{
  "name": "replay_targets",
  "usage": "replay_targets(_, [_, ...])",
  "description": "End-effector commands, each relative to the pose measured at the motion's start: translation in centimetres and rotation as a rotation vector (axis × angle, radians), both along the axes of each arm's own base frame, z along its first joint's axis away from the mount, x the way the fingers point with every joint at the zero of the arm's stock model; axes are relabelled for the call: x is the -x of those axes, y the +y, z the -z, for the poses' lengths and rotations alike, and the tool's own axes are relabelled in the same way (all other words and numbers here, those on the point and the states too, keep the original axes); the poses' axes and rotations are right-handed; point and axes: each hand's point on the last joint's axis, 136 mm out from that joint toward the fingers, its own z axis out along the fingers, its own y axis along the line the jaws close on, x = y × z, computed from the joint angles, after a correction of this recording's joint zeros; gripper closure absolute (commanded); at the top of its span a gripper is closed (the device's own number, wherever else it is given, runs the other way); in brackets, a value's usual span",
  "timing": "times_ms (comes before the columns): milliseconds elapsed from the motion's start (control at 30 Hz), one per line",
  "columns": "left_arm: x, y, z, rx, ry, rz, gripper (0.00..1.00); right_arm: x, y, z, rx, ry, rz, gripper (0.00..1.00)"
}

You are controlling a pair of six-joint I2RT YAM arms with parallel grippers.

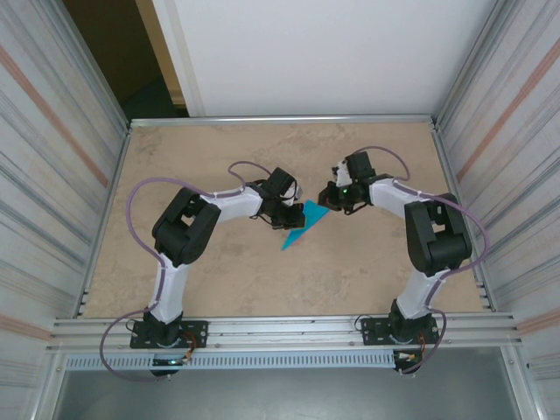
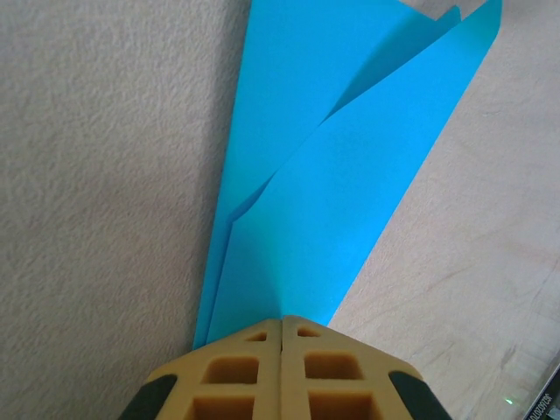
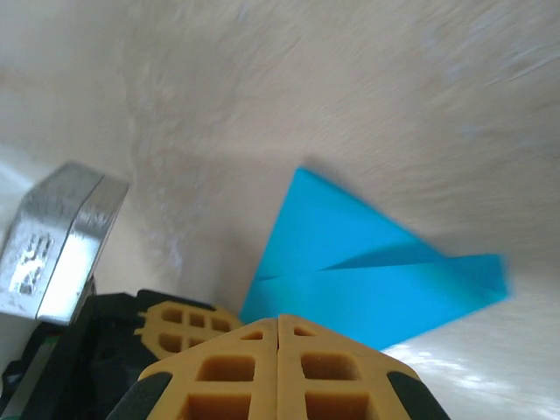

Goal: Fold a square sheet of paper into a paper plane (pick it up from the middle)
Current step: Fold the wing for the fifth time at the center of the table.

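Note:
The sheet of paper is teal-blue and lies on the table near the middle, folded into a narrow pointed dart shape whose tip points toward the near left. In the left wrist view the paper shows layered flaps fanning away from my left gripper. That gripper is shut, with its tips set on the middle of the paper. My right gripper is also shut, its tips over the edge of the paper, and the left gripper's fingers sit close beside it. From above, the left gripper is at the paper's middle and the right gripper at its far end.
The beige table is boxed in by ribbed metal walls on the left and right. An aluminium rail runs along the near edge by the arm bases. A shiny metal block is at the left of the right wrist view.

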Motion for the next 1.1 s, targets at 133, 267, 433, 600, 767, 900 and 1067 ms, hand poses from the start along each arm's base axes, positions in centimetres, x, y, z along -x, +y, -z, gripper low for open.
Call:
replay_targets(133, [1.7, 2.6, 2.9, -0.126, 0.09, -0.002, 1.0, 0.2, 1.5, 3.1, -0.02, 0.081, -0.003, 0.95])
replay_targets(267, [0.9, 1.4, 1.1, -0.062, 0.051, 0.018, 1.0, 0.7, 0.9, 5.0, 0.01, 0.119, -0.006, 0.95])
replay_targets(433, [-0.2, -0.9, -3.4, 0.079, -0.062, 0.07, 0.96, 1.6, -0.4, 7.3, 0.051, 0.162, 0.0, 0.96])
replay_targets(600, [0.1, -2.4, -3.7, 0.066, -0.113, 0.143, 0.95, 2.0, -0.6, 8.1, 0.062, 0.181, 0.003, 0.96])
replay_targets(767, [0.4, -1.9, -1.1, -0.001, -0.082, 0.139, 0.97, 1.9, -0.8, 8.4, 0.071, 0.188, 0.01, 0.96])
replay_targets(900, [1.1, -1.3, 0.0, -0.03, -0.061, 0.144, 0.98, 2.0, -1.2, 8.6, 0.079, 0.201, 0.019, 0.96])
replay_targets(1067, [2.2, 0.3, 1.6, -0.084, -0.034, 0.137, 0.99, 2.1, -1.5, 8.8, 0.088, 0.207, 0.017, 0.96])
